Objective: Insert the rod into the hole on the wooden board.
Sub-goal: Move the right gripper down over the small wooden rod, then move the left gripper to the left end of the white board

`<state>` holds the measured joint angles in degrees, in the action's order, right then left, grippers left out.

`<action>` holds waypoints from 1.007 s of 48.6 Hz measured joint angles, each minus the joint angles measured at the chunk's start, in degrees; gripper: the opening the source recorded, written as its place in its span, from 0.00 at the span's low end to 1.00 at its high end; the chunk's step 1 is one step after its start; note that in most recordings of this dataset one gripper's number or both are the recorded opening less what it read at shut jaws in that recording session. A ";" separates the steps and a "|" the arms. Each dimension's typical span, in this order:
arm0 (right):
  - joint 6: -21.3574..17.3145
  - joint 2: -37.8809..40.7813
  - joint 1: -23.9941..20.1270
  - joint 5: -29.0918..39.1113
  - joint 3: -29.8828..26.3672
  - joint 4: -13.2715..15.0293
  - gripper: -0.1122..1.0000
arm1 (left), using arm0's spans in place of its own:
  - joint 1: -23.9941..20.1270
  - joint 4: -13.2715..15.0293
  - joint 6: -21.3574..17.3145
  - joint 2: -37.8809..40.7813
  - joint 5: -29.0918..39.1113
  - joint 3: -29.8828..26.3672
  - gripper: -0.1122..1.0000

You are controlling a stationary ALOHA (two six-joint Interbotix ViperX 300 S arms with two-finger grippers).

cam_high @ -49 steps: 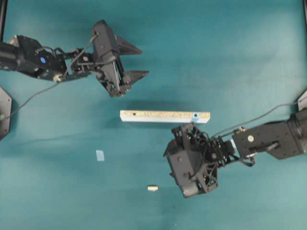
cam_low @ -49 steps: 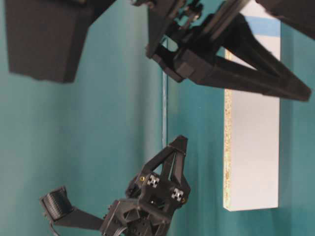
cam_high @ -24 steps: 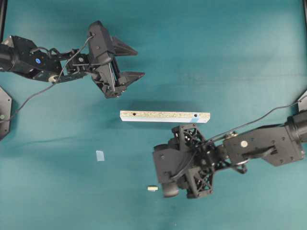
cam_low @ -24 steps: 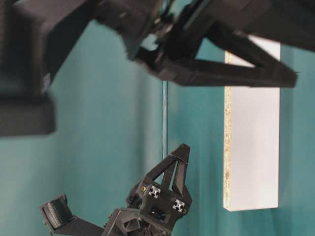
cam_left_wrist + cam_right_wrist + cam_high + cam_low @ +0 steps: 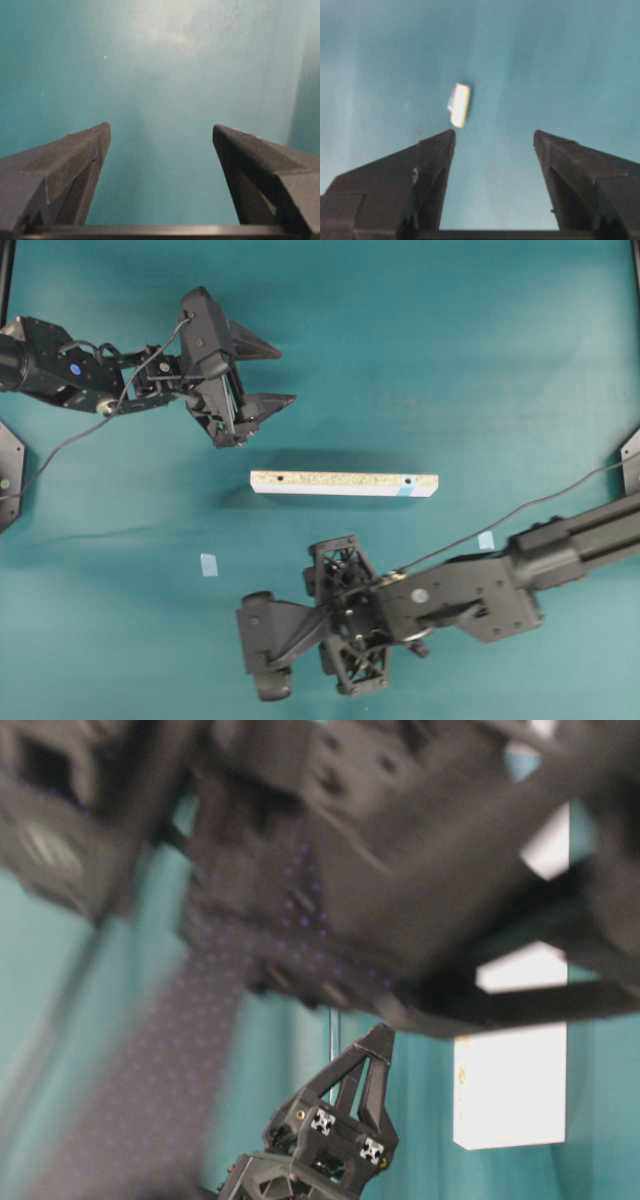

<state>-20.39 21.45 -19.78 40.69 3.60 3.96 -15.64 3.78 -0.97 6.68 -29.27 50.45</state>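
Left jaws: your left gripper [image 5: 268,372] stood with its jaws spread wide and nothing between them; the left wrist view showed only bare teal surface [image 5: 160,75] past the two fingertips [image 5: 97,135].
Left jaws, contact: they touched nothing you could see, and sat apart from the wooden board [image 5: 343,483], above its plain end in the overhead view.
Right jaws: your right gripper [image 5: 494,140] was released, jaws far apart and empty.
Right jaws, contact: the rod [image 5: 459,104] lay on the surface just beyond the left-hand fingertip [image 5: 442,142] in the right wrist view, ahead of the opening and to its left, not gripped; whether the tip grazed it, you could not tell.
Rod: a short cream peg lying flat, a little blurred; in the overhead view your right arm hid it.
Board: it lay flat along the middle of the surface, well apart from the right gripper.
Hole: the hole [image 5: 408,482] showed as a dark dot near the end with the light-blue patch [image 5: 404,489], unfilled.
Table-level view: your right arm was a blur across most of the frame.
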 measured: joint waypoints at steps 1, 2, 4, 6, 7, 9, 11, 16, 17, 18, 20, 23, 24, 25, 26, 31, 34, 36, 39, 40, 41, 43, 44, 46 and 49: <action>-0.18 0.44 0.00 0.53 -0.62 -0.18 0.75 | 0.09 0.09 0.09 -0.09 0.09 0.18 0.94; -0.62 0.88 0.00 1.05 -1.32 -0.35 0.75 | 0.09 0.00 0.00 -0.26 0.09 0.26 0.94; -1.41 1.58 0.00 1.93 -2.46 -0.53 0.75 | 0.09 0.00 0.00 -0.62 0.26 0.53 0.94; -2.72 2.37 0.00 2.90 -3.52 -0.62 0.75 | 0.09 0.00 0.00 -1.05 0.35 0.79 0.94; -3.34 2.64 0.00 3.25 -4.04 -0.62 0.75 | 0.09 0.00 0.09 -1.32 0.44 0.97 0.94; -4.39 3.16 0.00 3.87 -4.75 -0.62 0.75 | 0.00 0.00 0.00 -1.67 0.53 1.14 0.94; -5.63 3.60 0.00 4.22 -5.36 -0.70 0.75 | 0.09 0.00 0.00 -2.20 0.62 1.41 0.94; -8.09 4.31 0.00 4.66 -6.50 -0.79 0.75 | 0.18 0.00 0.00 -2.99 0.62 1.93 0.94; -8.53 4.39 0.00 4.75 -6.59 -0.79 0.75 | 0.26 0.00 0.00 -3.16 0.62 1.93 0.94; -8.79 4.57 0.00 4.83 -6.77 -0.79 0.75 | 0.35 0.00 0.00 -3.25 0.62 2.02 0.94; -9.05 4.75 -0.09 5.10 -7.12 -0.88 0.75 | 0.44 0.00 0.00 -3.34 0.62 2.11 0.94; -9.14 5.27 -0.26 5.80 -7.56 -0.79 0.75 | 0.79 0.00 0.09 -3.43 0.70 2.20 0.94; -9.14 5.45 -0.35 6.06 -7.73 -0.88 0.75 | 0.97 0.00 0.00 -3.52 0.62 2.20 0.94; -9.14 5.63 -0.44 6.33 -7.82 -0.88 0.75 | 1.14 0.00 0.00 -3.52 0.70 2.20 0.94; -9.14 5.71 -0.53 6.59 -7.91 -0.88 0.75 | 1.32 0.00 0.00 -3.52 0.70 2.20 0.94; -9.32 6.42 -0.88 7.38 -8.44 -0.88 0.75 | 2.64 0.00 0.00 -3.60 0.70 2.37 0.94; -9.49 6.68 -1.05 7.47 -8.61 -0.88 0.75 | 3.69 0.00 0.00 -3.96 0.70 2.64 0.94; -9.58 6.68 -1.05 7.47 -8.70 -0.88 0.75 | 4.39 -0.09 0.00 -4.31 0.70 2.90 0.94; -9.67 6.68 -1.14 7.47 -8.79 -0.88 0.75 | 5.54 -0.09 0.00 -5.19 0.88 3.25 0.94; -9.67 6.77 -1.14 7.47 -8.79 -0.88 0.75 | 5.89 0.00 0.00 -5.62 1.05 3.43 0.94; -9.67 6.77 -1.05 7.47 -8.79 -0.88 0.75 | 6.24 0.00 0.00 -6.15 1.23 3.52 0.94; -9.67 6.77 -1.14 7.47 -8.79 -0.88 0.75 | 6.86 -0.09 0.00 -7.12 1.58 3.78 0.94; -9.67 6.77 -1.14 7.47 -8.79 -0.88 0.75 | 7.12 -0.09 0.00 -7.56 1.76 3.96 0.94; -9.76 6.77 -1.14 7.47 -8.79 -0.88 0.75 | 7.65 -0.09 0.00 -8.70 2.20 4.31 0.94; -9.76 6.77 -1.14 7.47 -8.79 -0.88 0.75 | 8.26 0.00 0.09 -10.55 3.08 4.75 0.94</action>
<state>-30.15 28.21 -20.92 48.16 -5.19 3.08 -7.38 3.78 -0.88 -3.87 -26.19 55.20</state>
